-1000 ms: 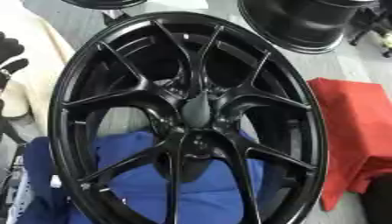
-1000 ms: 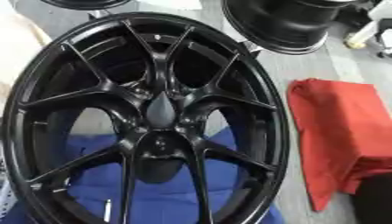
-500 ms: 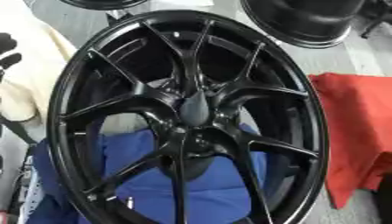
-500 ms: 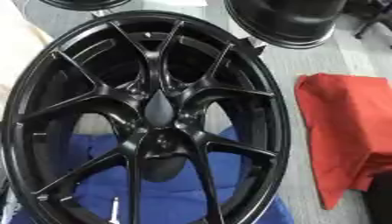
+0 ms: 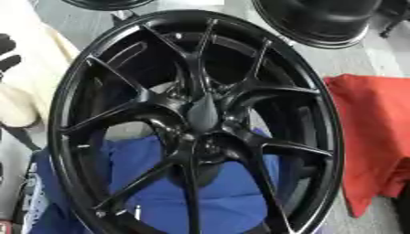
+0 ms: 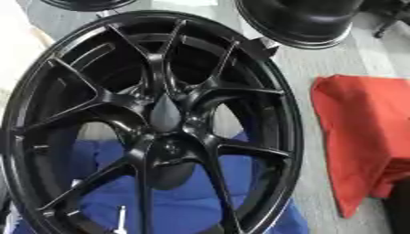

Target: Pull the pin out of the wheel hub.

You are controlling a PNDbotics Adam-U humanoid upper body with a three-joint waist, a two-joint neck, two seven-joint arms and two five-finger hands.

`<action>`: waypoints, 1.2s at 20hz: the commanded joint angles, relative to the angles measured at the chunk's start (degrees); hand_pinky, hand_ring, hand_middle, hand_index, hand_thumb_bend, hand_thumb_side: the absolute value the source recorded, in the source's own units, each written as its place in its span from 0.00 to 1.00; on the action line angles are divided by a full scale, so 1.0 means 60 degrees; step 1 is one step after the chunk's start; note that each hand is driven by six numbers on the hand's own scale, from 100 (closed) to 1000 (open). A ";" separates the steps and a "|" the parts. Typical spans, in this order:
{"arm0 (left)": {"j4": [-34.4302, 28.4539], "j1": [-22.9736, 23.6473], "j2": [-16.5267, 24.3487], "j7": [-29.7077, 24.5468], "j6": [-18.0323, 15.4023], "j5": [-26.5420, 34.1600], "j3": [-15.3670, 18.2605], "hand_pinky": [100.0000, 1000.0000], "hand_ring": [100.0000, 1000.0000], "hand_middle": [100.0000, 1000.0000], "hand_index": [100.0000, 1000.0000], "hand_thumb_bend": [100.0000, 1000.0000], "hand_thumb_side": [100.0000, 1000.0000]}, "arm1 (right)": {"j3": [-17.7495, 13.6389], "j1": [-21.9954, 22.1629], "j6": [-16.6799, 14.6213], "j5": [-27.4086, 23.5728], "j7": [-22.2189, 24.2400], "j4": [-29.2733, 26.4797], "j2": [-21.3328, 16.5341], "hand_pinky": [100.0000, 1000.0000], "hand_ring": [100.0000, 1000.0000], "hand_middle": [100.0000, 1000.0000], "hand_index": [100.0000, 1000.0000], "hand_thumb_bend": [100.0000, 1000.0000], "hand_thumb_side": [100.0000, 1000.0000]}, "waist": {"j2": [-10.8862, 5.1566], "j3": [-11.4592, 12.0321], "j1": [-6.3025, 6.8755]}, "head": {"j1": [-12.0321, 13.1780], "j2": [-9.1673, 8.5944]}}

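A large black multi-spoke wheel (image 5: 88, 77) fills both views, lying tilted on a blue cloth (image 5: 228, 201). Its hub (image 5: 200, 116) sits at the centre, with a dark pointed cap where the spokes meet. I cannot make out a pin in the hub. Through the lower spokes a small pale slim piece (image 6: 120, 220) shows against the blue cloth. A black part of my left hand (image 5: 6, 51) shows at the left edge, apart from the wheel rim. My right hand appears in neither view.
A red cloth (image 6: 364, 132) lies right of the wheel. A cream cloth (image 5: 32, 87) lies on the left. Another black rim (image 5: 320, 20) stands at the back right, and one more (image 5: 108, 3) at the back. A dark shape (image 6: 398, 210) is at the lower right edge.
The whole picture has barely shifted; the wheel still sits in almost the same place. Nothing has been taken hold of.
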 commanded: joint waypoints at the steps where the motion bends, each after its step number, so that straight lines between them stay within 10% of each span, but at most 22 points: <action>1: -0.0184 -0.0047 0.0123 0.0004 -0.0024 -0.0006 0.0081 0.80 0.78 0.66 0.76 0.00 0.64 | -0.0154 -0.0220 0.2107 0.0321 -0.2649 -0.0226 -0.0307 0.52 0.81 0.75 0.88 0.26 0.00 | -0.0222 -0.0016 0.0074 | -0.0028 0.0047; 5: -0.0184 -0.0053 0.0129 -0.0026 -0.0020 0.0011 0.0056 0.80 0.78 0.66 0.76 0.00 0.64 | -0.0064 -0.0599 0.1588 0.0090 -0.3046 -0.0227 -0.0452 0.52 0.82 0.75 0.86 0.19 0.00 | -0.0252 -0.0020 0.0083 | -0.0052 0.0096; 10: -0.0184 -0.0066 0.0122 -0.0048 0.0002 0.0031 0.0035 0.80 0.78 0.66 0.76 0.00 0.65 | -0.0060 -0.0764 0.2287 -0.0039 -0.3519 -0.0227 -0.0463 0.54 0.85 0.76 0.84 0.27 0.00 | -0.0255 -0.0030 0.0064 | -0.0072 0.0065; 12: -0.0184 -0.0084 0.0125 -0.0071 0.0008 0.0037 0.0013 0.80 0.78 0.66 0.76 0.00 0.64 | 0.0077 -0.0854 0.2073 -0.0053 -0.3536 -0.0227 -0.0478 0.52 0.82 0.74 0.84 0.10 0.00 | -0.0257 -0.0016 0.0053 | -0.0066 0.0058; 19: -0.0184 -0.0145 0.0134 -0.0121 -0.0018 0.0077 -0.0026 0.80 0.78 0.66 0.75 0.00 0.64 | 0.0358 -0.1338 -0.0751 -0.0306 -0.3541 -0.0227 -0.0550 0.45 0.70 0.61 0.76 0.00 0.31 | -0.0269 -0.0017 0.0067 | -0.0101 0.0060; 24: -0.0184 -0.0213 0.0112 -0.0150 -0.0070 0.0118 -0.0074 0.80 0.78 0.66 0.75 0.00 0.64 | 0.0753 -0.1872 -0.2908 -0.1067 -0.3541 -0.0227 -0.0413 0.45 0.69 0.60 0.75 0.00 0.30 | -0.0259 0.0011 0.0086 | -0.0136 0.0028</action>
